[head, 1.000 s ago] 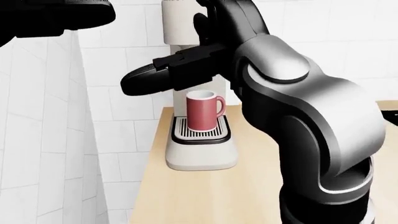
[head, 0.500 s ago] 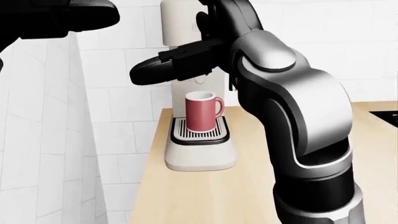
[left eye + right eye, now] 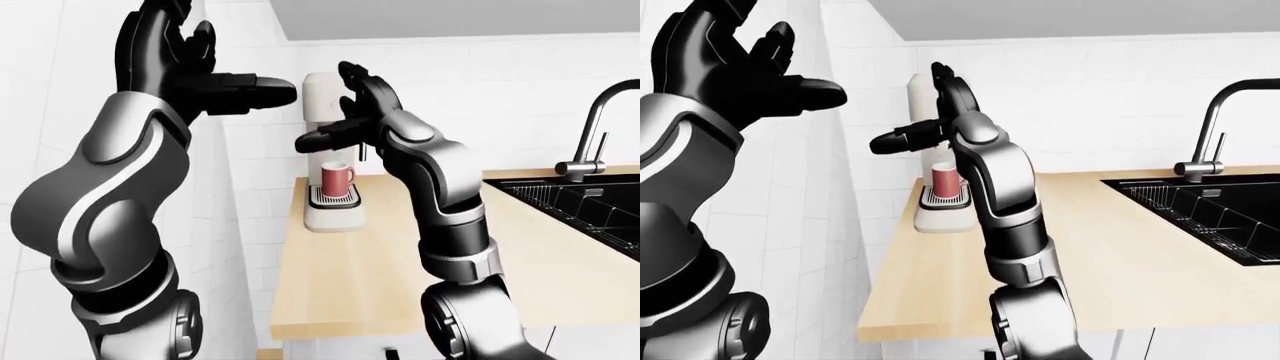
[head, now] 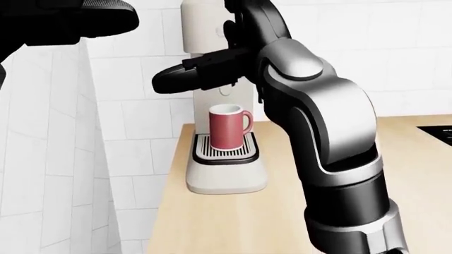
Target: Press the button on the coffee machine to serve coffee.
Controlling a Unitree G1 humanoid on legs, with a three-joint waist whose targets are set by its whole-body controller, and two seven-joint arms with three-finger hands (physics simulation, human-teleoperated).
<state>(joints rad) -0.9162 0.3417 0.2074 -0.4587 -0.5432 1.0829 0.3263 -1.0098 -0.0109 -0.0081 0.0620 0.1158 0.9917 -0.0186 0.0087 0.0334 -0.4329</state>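
Wooden counter holds upright coffee machine; right hand fingers spread against it.

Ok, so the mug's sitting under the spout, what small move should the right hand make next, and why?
Probably ease the right robot hand inward onto the coffee machine top. Its open fingers hover at the upper body, and the red mug sits on the drip tray; the button itself is hidden.
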